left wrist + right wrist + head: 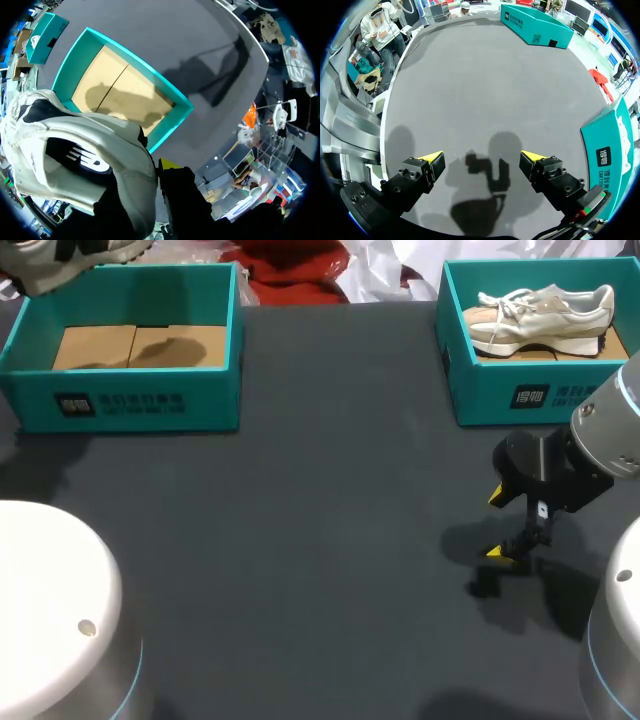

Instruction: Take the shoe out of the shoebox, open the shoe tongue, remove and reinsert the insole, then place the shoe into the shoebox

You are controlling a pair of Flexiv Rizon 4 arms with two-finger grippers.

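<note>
1. Our left claw (161,170) is clenched on the shoe (85,150); one yellow tip shows against the fabric, the other finger is hidden behind it, and we cannot tell which end of the shoe it pinches
2. The shoe hangs in the air above the left box (165,95), whose cardboard floor shows beneath it; the head view catches only part of the shoe at the far left corner
3. Our right claw (481,157) is released, its fingers wide apart, low over the counter (320,540) near the right box (520,395), where a second shoe (540,315) lies
4. We judge the shoe light, soft in the upper and stiffer at the sole, so fabric may fold under a pinch; the free claw would do best to take the firm sole or heel before the tongue is pulled open
</note>
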